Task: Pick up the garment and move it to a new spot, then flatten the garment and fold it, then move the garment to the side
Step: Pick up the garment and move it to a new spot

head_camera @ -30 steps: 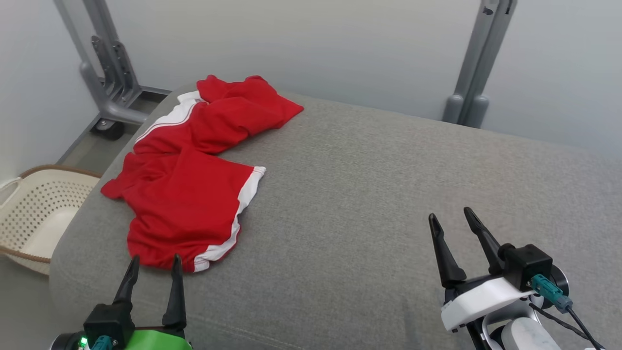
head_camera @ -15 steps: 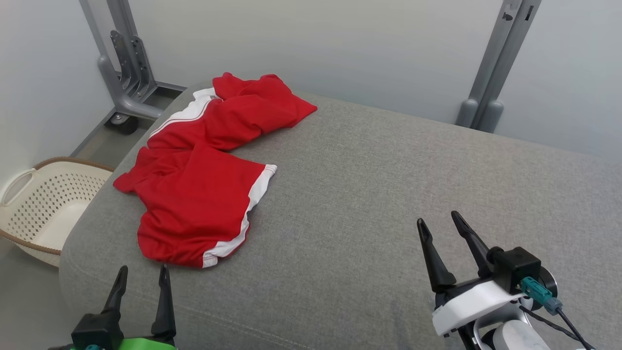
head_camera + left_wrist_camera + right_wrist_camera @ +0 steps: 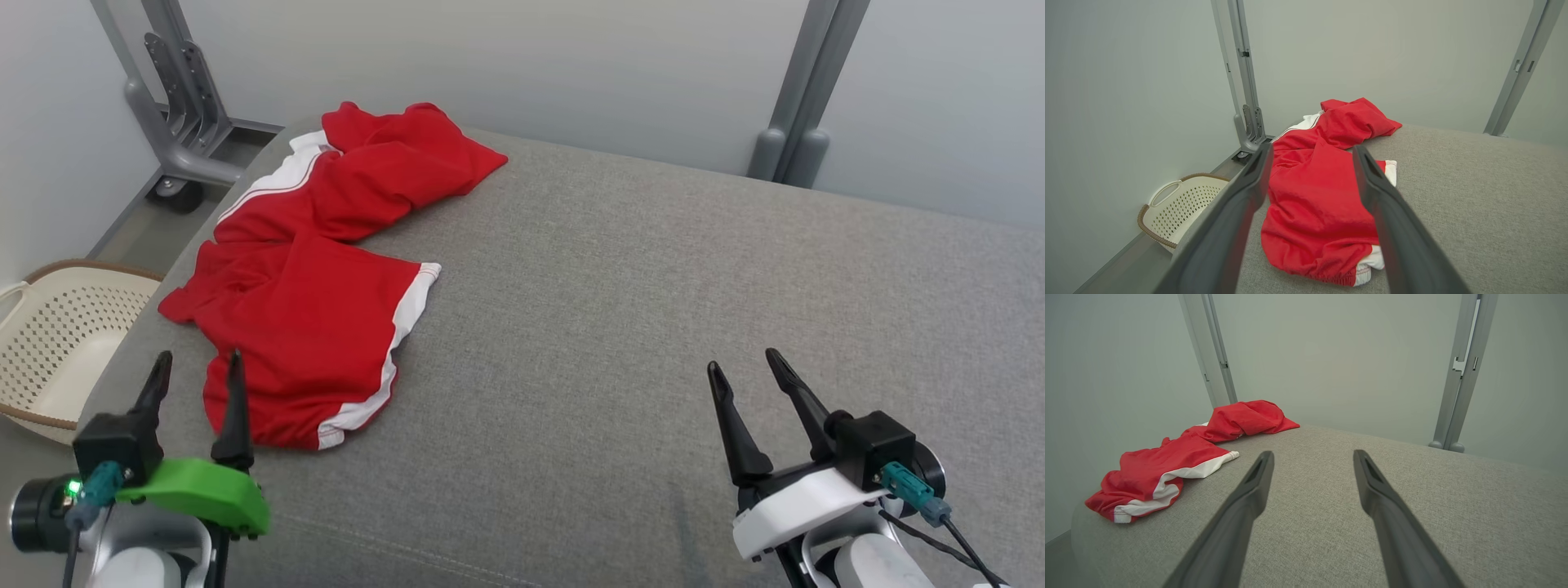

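Garment (image 3: pixel 302 310) lay crumpled, untouched; left end effector (image 3: pixel 200 354) and right end effector (image 3: pixel 743 358) gaped empty. Pinching the near hem firmly seemed wisest.

A bare test room: plain walls (image 3: pixel 490 65), wheeled metal frame (image 3: pixel 171 82), grey cushion (image 3: pixel 612 327), laundry basket (image 3: pixel 57 351).

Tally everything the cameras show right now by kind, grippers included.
Garments: 1, the red garment with white trim
Baskets: 1, the cream basket on the floor
Grippers: 2, the left gripper and the right gripper, both open and empty
Metal uprights: 2, the left upright and the right upright
Padded surfaces: 1, the grey surface
Total: 7
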Motion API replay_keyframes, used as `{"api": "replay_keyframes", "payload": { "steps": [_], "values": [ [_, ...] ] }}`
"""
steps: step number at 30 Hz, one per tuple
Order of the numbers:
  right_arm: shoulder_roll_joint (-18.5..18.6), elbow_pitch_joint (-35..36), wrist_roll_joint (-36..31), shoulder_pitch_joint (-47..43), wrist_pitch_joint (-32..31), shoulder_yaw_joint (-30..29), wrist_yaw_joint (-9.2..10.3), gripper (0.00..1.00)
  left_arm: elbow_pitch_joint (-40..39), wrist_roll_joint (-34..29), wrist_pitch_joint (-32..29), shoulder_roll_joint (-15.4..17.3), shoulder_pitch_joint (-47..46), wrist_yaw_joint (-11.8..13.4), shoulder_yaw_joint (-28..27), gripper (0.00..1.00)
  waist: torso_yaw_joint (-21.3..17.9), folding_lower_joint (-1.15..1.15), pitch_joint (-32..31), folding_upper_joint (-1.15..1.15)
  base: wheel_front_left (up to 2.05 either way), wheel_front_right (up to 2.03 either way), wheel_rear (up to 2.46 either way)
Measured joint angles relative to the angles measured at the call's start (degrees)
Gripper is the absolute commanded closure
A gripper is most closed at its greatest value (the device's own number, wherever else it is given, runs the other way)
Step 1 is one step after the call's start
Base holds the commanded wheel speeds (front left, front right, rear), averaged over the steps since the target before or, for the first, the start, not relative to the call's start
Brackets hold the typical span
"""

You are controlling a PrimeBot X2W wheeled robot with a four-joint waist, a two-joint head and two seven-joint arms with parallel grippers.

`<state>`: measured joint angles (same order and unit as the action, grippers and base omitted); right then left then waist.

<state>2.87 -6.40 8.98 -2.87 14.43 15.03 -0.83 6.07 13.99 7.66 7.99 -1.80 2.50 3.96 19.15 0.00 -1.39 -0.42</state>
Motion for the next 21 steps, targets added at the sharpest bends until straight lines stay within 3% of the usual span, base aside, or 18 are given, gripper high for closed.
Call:
{"api": "replay_keyframes", "payload": {
  "steps": [21],
  "values": [
    [4.6,3.4,-3.6,6.9,-0.4,0.1,-0.68,0.0,15.1,5.6,-18.3,-0.1,-19.0,-1.2,-0.3,0.0,-4.0,0.0,11.0,0.0,0.0,0.0,0.0]
  ]
}}
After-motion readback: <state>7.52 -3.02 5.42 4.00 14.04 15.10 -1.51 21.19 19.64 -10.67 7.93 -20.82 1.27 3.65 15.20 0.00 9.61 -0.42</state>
